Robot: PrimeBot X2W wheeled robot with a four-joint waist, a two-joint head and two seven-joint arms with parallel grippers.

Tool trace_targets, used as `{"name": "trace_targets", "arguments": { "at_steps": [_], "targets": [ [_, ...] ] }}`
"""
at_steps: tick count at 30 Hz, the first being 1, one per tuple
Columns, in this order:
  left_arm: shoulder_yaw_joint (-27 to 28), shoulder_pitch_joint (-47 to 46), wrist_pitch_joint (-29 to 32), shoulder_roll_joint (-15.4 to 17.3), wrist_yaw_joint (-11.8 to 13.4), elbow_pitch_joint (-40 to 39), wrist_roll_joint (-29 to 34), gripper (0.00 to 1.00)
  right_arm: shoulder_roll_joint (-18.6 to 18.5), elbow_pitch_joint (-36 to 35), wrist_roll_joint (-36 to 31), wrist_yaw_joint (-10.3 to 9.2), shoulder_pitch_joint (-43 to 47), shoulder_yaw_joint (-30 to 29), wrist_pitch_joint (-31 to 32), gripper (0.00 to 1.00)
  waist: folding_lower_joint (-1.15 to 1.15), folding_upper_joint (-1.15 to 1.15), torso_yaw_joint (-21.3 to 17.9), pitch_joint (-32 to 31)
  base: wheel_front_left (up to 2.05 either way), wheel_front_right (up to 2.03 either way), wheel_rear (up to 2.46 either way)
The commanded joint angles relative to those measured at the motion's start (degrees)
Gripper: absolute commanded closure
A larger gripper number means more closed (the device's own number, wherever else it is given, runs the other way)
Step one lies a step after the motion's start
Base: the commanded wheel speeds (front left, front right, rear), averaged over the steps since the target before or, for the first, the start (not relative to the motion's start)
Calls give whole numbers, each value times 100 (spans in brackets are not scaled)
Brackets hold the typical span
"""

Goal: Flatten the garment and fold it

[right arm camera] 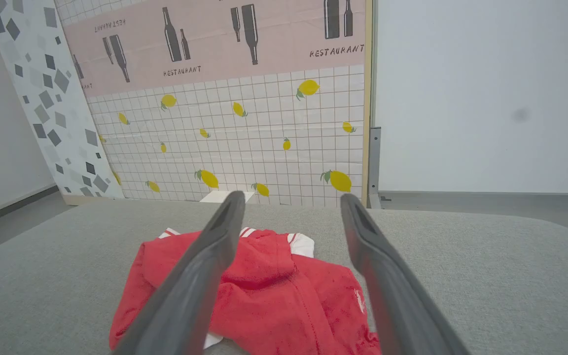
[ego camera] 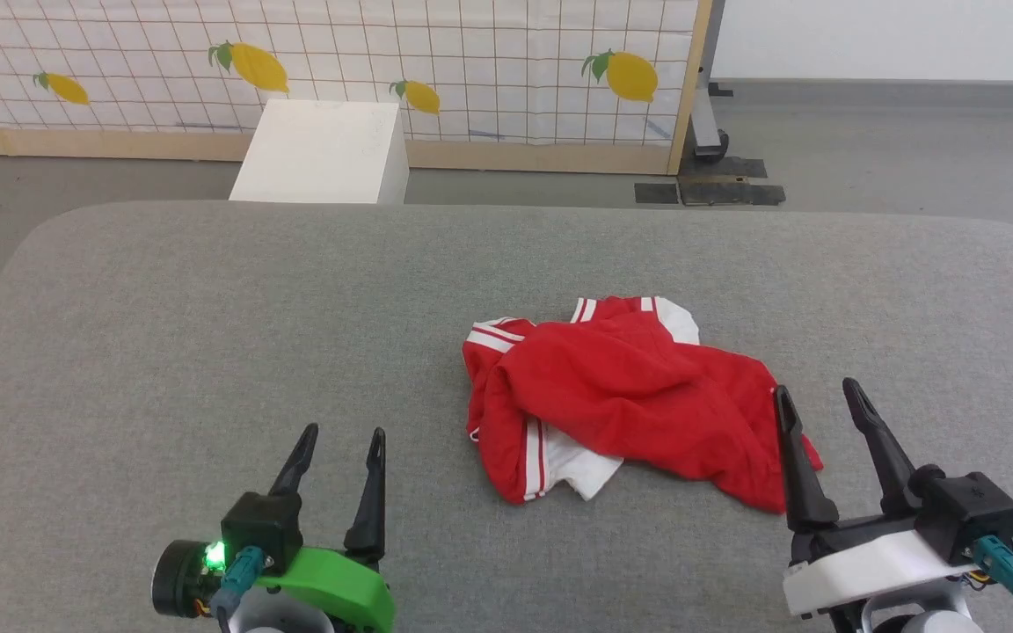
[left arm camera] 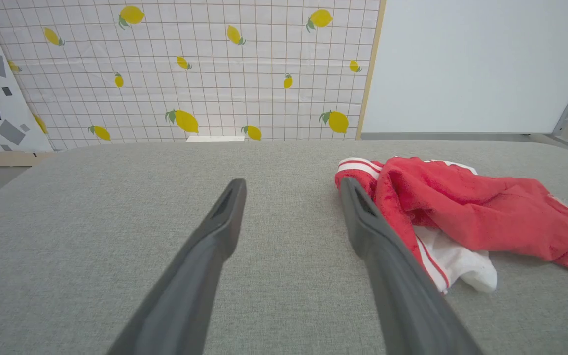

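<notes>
Grey fabric-covered tabletop (ego camera: 207,352) with rounded far corners; behind it a lemon-print grid backdrop panel (ego camera: 471,70) and a white box (ego camera: 322,149) on the floor. Subject: red jersey-style T-shirt with white short sleeves and red-white striped trim (ego camera: 630,396), lying crumpled right of the tabletop's centre. Red body bunched over itself; one white sleeve pokes out at the near-left edge, striped trim shows along the far edge. A small white mark shows on the red cloth near the heap's right end, but the face-up side cannot be told. Long axis of the heap runs diagonally, far-left to near-right. Left fingers (ego camera: 372,492): spread apart, nothing between them, well clear of the shirt, which lies ahead and to their right. Right fingers (ego camera: 797,466): likewise spread and empty, just at the shirt's near-right end; in the head view the inner finger overlaps the red hem, though contact cannot be confirmed. Right wrist view puts the heap directly ahead and below, offset slightly left. Judgement: flattening not yet begun; right arm is the nearer one, and a first pick at the near-right hem looks most direct, pulling along the diagonal to open the heap.
</notes>
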Motion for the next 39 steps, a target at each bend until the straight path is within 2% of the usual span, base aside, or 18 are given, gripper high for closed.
{"name": "trace_targets", "arguments": {
  "at_steps": [1, 7, 10, 16, 21, 28, 33, 34, 35, 39],
  "targets": [
    [48, 71, -20, -46, -56, 29, 55, 0, -1, -18, 36, 34, 66, 21, 22, 0, 0, 0, -7, 2, 0, 0, 0],
    [-25, -22, 20, -125, -218, 271, 173, 0, -1, -41, 40, 34, 44, 97, 43, 0, 0, 0, -86, 123, 0, 0, 0],
    [-118, -185, 365, -152, -254, 386, 153, 0, -1, -71, 27, 34, 22, 112, 60, 0, 0, 0, -145, 239, 0, 0, 0],
    [-488, -672, 1873, -176, -506, 268, 40, 0, -1, -142, -12, 34, -56, 118, 74, 0, 0, 0, -253, 571, 0, 0, 0],
    [-713, -1132, 3257, -293, -796, 220, -341, 0, -1, -171, -37, 34, -183, 137, 70, 0, 0, 0, -354, 874, 0, 0, 0],
    [-709, -1727, 4162, -317, -560, 475, -315, 0, -1, -171, -28, 34, -379, 209, 27, 0, 0, 0, -506, 1207, 0, 0, 0],
    [-813, -1837, 4585, -369, -679, 763, -475, 0, -1, -112, -28, 34, -483, 214, -19, 0, 0, 0, -542, 1351, 0, 0, 0],
    [-840, -1826, 4634, -368, -716, 796, -505, 63, -1, -99, -27, 34, -495, 213, -29, 0, 0, 0, -540, 1361, 0, 0, 0],
    [-851, -1814, 4640, -366, -741, 808, -526, 100, -1, -85, -26, 34, -505, 209, -36, 0, 0, 0, -534, 1365, 0, 0, 0],
    [-775, -1729, 4393, -366, -719, 803, -589, 100, -1, 19, -16, 34, -538, 175, -68, 0, 0, 0, -450, 1289, 0, 0, 0]
  ]
}}
